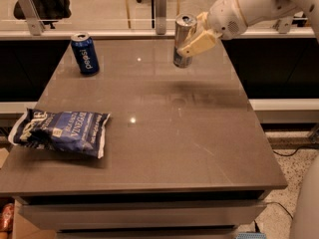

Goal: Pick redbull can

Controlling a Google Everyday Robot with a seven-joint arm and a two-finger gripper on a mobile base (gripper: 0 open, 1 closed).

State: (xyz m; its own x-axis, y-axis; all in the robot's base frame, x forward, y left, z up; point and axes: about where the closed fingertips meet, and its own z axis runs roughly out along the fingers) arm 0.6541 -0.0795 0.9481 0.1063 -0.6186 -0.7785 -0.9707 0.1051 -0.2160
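Observation:
The redbull can (182,38) is a tall slim silver can with a blue patch near its base. It hangs upright in the air above the far right part of the table (149,133). My gripper (195,40) comes in from the upper right and is shut on the can's right side. One cream finger (196,45) lies across the can's front. A faint shadow lies on the table below the can.
A dark blue Pepsi can (84,53) stands at the table's far left. A blue chip bag (60,131) lies at the near left edge. A glass rail with metal posts (160,4) runs behind the table.

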